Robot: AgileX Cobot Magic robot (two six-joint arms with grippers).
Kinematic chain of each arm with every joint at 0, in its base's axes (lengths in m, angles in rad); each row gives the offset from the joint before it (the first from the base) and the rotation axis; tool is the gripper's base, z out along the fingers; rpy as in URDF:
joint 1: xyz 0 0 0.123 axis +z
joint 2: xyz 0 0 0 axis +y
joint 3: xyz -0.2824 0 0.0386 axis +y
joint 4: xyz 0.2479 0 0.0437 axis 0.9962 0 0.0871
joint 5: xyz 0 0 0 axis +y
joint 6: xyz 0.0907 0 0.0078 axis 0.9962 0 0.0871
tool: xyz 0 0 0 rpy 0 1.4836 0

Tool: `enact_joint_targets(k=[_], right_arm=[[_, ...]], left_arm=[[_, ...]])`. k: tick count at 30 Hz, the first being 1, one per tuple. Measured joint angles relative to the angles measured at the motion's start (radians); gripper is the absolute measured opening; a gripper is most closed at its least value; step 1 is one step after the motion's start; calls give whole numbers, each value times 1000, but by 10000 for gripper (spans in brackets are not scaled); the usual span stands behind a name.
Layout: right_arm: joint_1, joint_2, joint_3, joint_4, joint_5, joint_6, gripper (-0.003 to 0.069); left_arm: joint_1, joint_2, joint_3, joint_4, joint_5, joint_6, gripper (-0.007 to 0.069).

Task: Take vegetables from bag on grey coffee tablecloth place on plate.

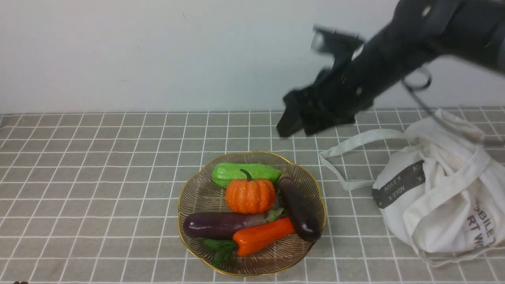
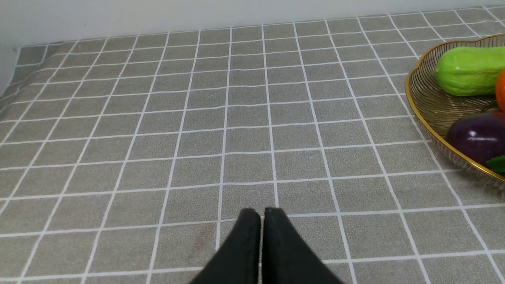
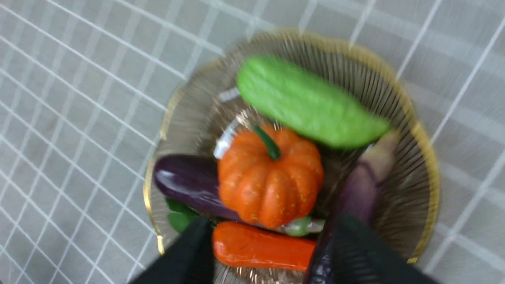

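The plate (image 1: 189,197) sits on the grey coffee tablecloth (image 1: 98,177) and holds all the vegetables in view: a green gourd (image 1: 244,172), an orange pumpkin (image 1: 250,195), two purple eggplants (image 1: 221,224) (image 1: 300,211) and a carrot (image 1: 262,236). My right gripper (image 1: 300,126) hangs blurred in the air above the plate's far right side. Its jaws are open and empty (image 3: 272,236), with the pumpkin (image 3: 270,177) and carrot (image 3: 260,246) below them. The white bag (image 1: 442,197) slumps at the right. My left gripper (image 2: 262,215) is shut over bare cloth, well away from the plate (image 2: 430,102).
The bag's long strap (image 1: 347,157) loops across the cloth between bag and plate. A pale wall stands behind the table. A black cable (image 1: 422,90) hangs from the right arm over the bag.
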Motion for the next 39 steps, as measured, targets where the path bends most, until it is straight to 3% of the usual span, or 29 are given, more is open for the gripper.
enact_joint_targets(k=[5, 8, 12, 17, 25, 31, 39], right_arm=[[-5, -226, -129, -153, 40, 64, 76], [-5, -367, -140, -232, 56, 98, 6], [-7, -550, -106, -317, 57, 137, -11], [-7, -877, 146, -381, -72, 178, -12], [-7, -1489, 911, -365, -628, 214, -12], [-7, -1768, 1259, -355, -915, 271, -13], [-9, -1791, 1377, -316, -897, 326, -13]], left_arm=[[0, 0, 0, 0, 0, 0, -5], [0, 0, 0, 0, 0, 0, -5], [0, 0, 0, 0, 0, 0, -5], [0, 0, 0, 0, 0, 0, -5], [0, 0, 0, 0, 0, 0, -5], [0, 0, 0, 0, 0, 0, -5], [0, 0, 0, 0, 0, 0, -5]])
